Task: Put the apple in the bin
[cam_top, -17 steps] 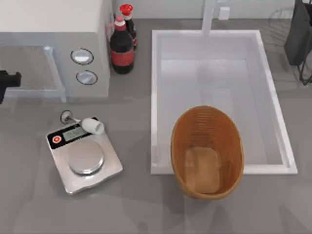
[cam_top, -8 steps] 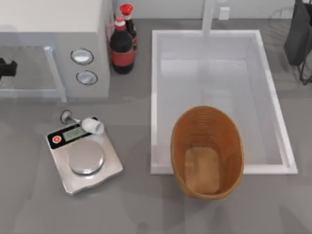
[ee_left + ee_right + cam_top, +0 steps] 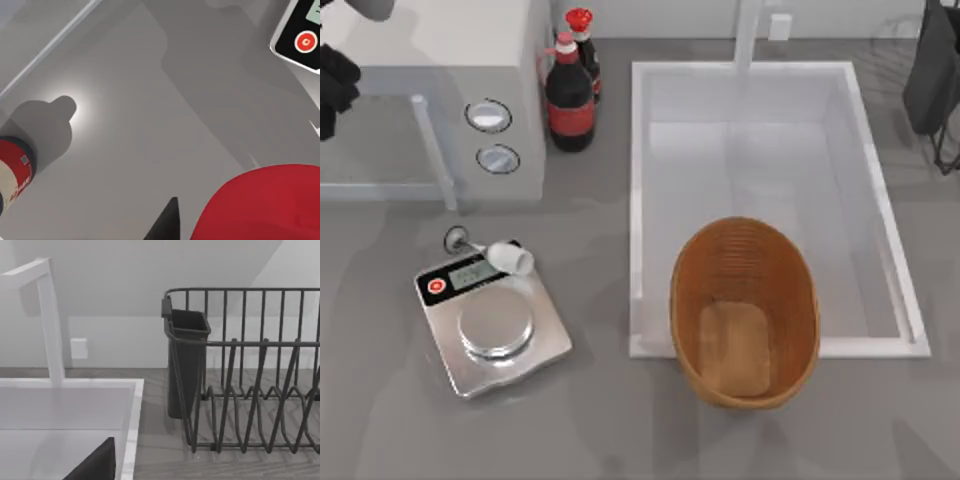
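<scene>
The apple (image 3: 260, 205) is a smooth bright-red ball close under the left wrist camera, hanging well above the grey table. My left gripper (image 3: 335, 80) is shut on it, and one dark fingertip (image 3: 167, 220) shows beside the fruit. In the top view this gripper is at the far left back corner, over the microwave, and the arm hides the apple. The bin (image 3: 682, 300), an oval brown wicker basket, stands at the front edge of the sink, right of centre, with nothing in it. My right arm (image 3: 932, 70) is parked at the front right.
A silver scale (image 3: 495, 325) with a small white cup (image 3: 510, 258) sits front left. Two dark bottles (image 3: 568, 95) stand beside the microwave (image 3: 440, 60). The white sink (image 3: 638, 200) takes up the right half, and a dark dish rack (image 3: 250, 370) stands to the right of it.
My left arm has moved from the left edge at mid depth to the back left corner. The basket, scale and bottles have not moved.
</scene>
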Action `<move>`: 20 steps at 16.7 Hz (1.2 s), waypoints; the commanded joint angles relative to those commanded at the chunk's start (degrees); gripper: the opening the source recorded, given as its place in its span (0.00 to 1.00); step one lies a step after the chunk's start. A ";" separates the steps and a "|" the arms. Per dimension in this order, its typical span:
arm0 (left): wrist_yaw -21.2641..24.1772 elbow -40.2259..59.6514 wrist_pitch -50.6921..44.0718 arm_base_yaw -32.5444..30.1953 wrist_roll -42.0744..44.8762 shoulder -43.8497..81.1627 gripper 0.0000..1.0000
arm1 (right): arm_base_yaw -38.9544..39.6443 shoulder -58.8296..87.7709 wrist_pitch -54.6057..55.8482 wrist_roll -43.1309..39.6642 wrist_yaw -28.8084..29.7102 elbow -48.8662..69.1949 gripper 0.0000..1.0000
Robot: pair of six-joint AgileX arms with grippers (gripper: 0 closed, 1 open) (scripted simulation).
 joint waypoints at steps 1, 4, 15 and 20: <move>0.00 3.69 -1.98 -2.13 5.88 2.04 0.00 | 0.00 0.00 0.00 0.00 0.00 0.00 1.00; 0.32 14.30 -7.64 -9.75 24.54 8.85 0.00 | 0.00 0.00 0.00 0.00 0.00 0.00 1.00; 2.10 44.67 -18.98 -40.65 79.11 31.78 0.00 | 0.00 0.00 0.00 0.00 0.00 0.00 1.00; 2.22 50.57 -20.48 -47.60 89.24 37.63 0.00 | 0.00 0.00 0.00 0.00 0.00 0.00 1.00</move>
